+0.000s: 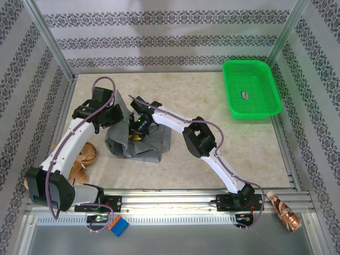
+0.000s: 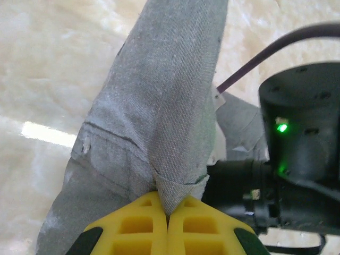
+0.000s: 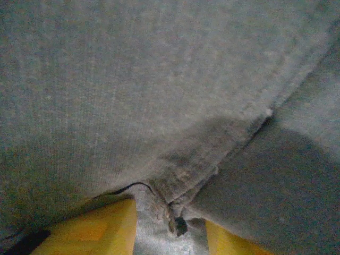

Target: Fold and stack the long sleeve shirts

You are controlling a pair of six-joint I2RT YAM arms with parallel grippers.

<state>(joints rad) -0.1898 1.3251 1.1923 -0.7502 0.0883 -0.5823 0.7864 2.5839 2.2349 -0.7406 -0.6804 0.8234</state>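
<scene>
My left hand (image 2: 168, 212) pinches the grey shirt (image 2: 159, 106) tight; my right hand (image 3: 170, 234) straddles its cloth, grip I cannot tell.

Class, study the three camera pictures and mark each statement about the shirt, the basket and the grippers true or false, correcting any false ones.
1. The left gripper is shut on a fold of the grey shirt. True.
2. The shirt lies folded flat inside the basket. False: it sits bunched on the table, apart from the green basket at the far right.
3. Grey fabric lies between the yellow fingers of the right gripper. True.
4. A plush toy sits in the basket. False: the brown plush toy lies near the table's left edge, by the left arm.
</scene>
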